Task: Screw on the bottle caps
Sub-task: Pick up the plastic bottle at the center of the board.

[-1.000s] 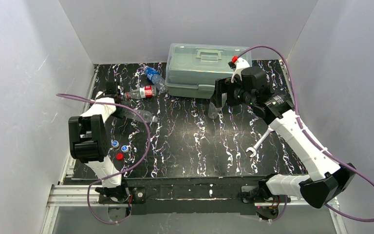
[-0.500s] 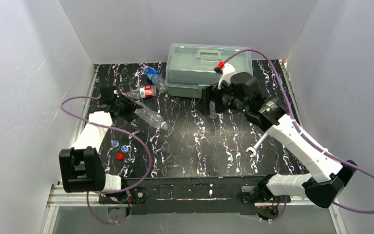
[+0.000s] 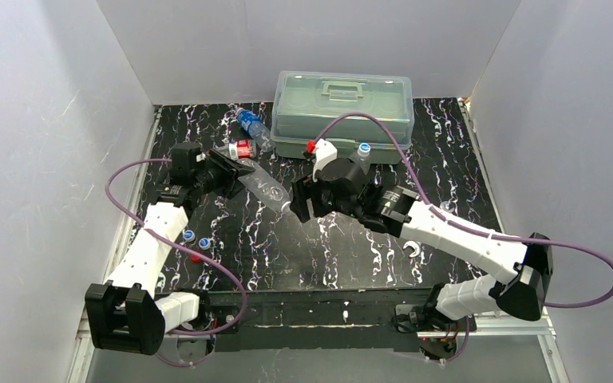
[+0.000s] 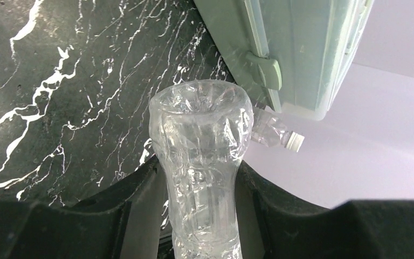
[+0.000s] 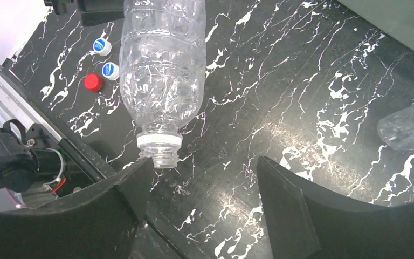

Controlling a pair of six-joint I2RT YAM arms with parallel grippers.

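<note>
My left gripper [image 3: 234,171] is shut on the base end of the plain clear bottle [image 3: 265,190], holding it tilted above the table. In the left wrist view the crumpled bottle [image 4: 200,140] fills the gap between the fingers. Its open threaded neck [image 5: 159,151] points at my right gripper [image 3: 299,201], which is open, and the neck lies just beside one of that gripper's fingertips. Two blue-and-white caps [image 3: 187,235] [image 3: 204,242] and a red cap [image 3: 195,257] lie at the front left. The red-label bottle [image 3: 239,149] and the blue-label bottle [image 3: 249,124] lie at the back left.
A large translucent lidded box [image 3: 342,108] stands at the back. A small clear capped bottle [image 3: 362,150] is in front of it, partly behind the right arm. A silver wrench [image 3: 411,249] lies by the right forearm. Grey walls enclose the black marbled table [image 3: 343,239].
The left arm reached out and carried the plain bottle toward the table's middle. The right arm swung left from the box toward the bottle's neck, and its jaws narrowed somewhat.
</note>
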